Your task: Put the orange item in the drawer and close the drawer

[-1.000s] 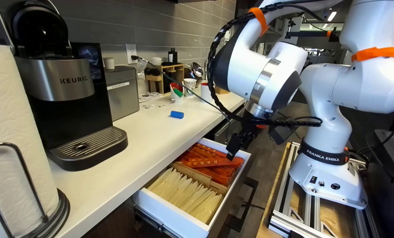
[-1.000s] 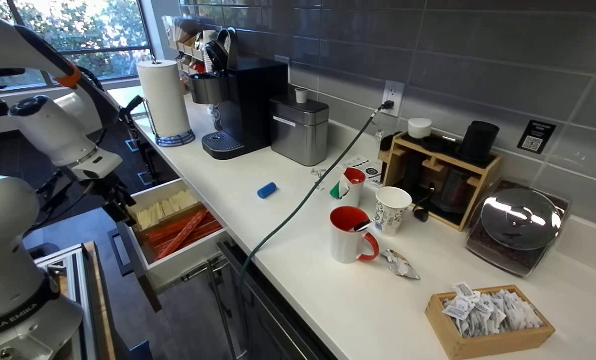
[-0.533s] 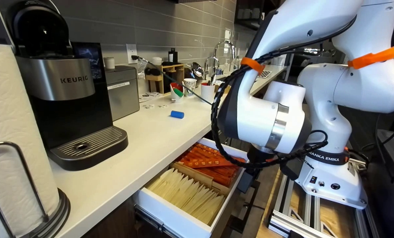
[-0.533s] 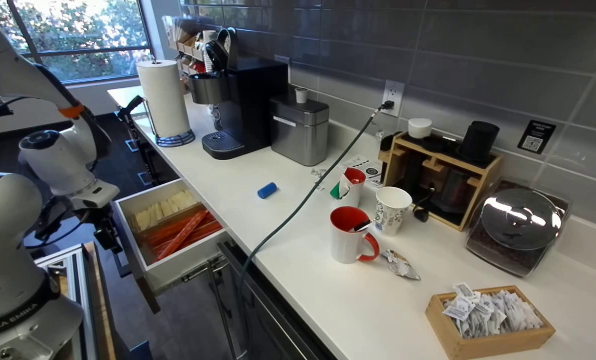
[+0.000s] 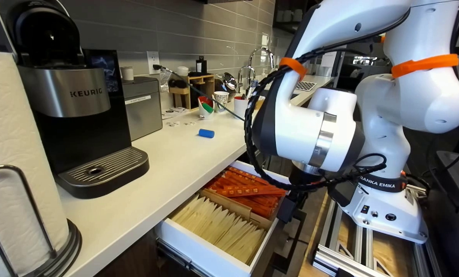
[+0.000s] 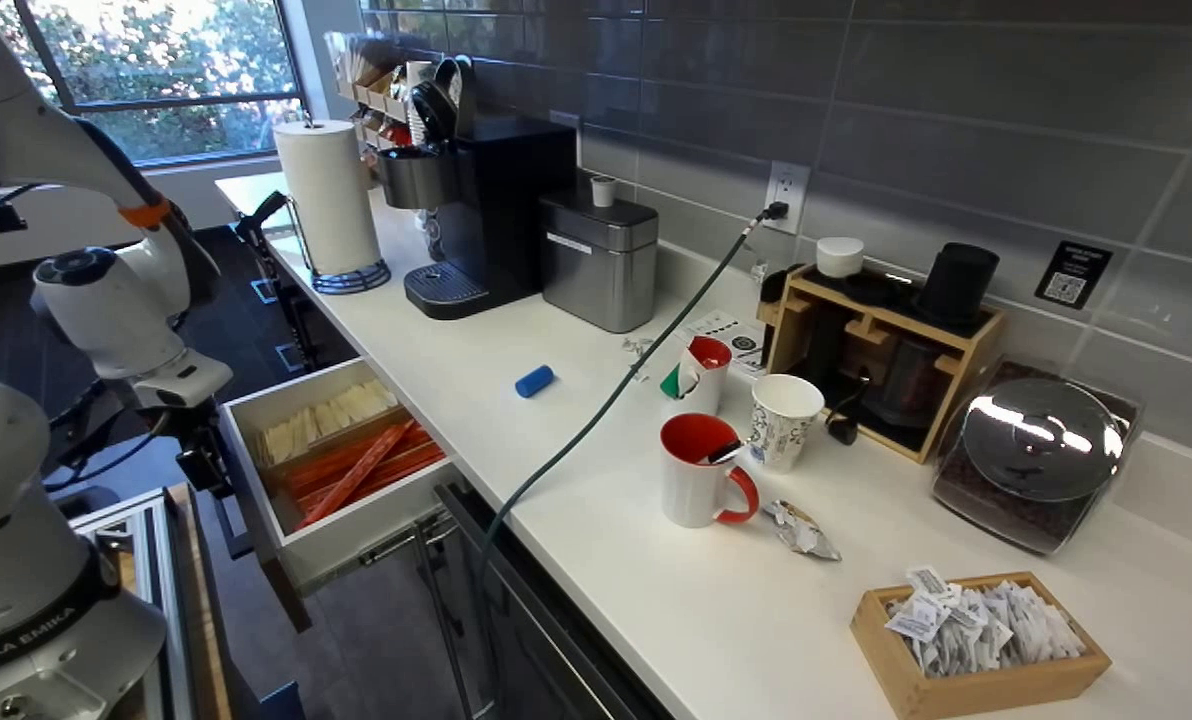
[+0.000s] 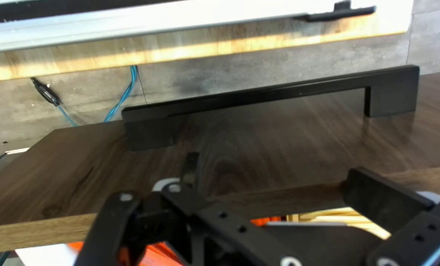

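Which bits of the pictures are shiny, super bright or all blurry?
In an exterior view, white glare streaks the round lid and the window is very bright, washed out in spots; in the wrist view, the gripper looks soft and out of focus, while the drawer handle looks sharper.

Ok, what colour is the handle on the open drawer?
Black; the handle shows best in the wrist view, against the dark brown front panel.

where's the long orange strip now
In an exterior view, low and slightly right of centre, the orange strip lies in the open drawer, across the top of other orange pieces, beyond the pale beige sticks.
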Controlling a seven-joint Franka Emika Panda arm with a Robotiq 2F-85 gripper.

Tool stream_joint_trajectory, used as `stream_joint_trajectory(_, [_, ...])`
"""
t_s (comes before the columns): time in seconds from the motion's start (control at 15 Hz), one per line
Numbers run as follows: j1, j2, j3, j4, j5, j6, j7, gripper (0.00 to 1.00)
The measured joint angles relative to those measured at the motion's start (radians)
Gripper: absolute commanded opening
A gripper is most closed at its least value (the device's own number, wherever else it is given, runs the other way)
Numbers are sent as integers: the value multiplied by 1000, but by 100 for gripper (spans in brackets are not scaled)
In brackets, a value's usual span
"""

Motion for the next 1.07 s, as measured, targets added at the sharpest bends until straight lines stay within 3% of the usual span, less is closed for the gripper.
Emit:
stream_joint_trajectory(0.27, [-64,-109,42,2,-3,45,12,100])
stream_joint_trajectory(0.53, [-82,-195,-5,1,-3,15,-17,100])
stream_joint_trajectory(0.67, [-68,-200,-35,-2,-3,-5,-19,100])
stream_joint_trajectory(0.87, [9,-148,-60,-9,-2,-11,-18,100])
stream_joint_trajectory(1.07, [28,-67,-25,-10,-2,-15,-19,100])
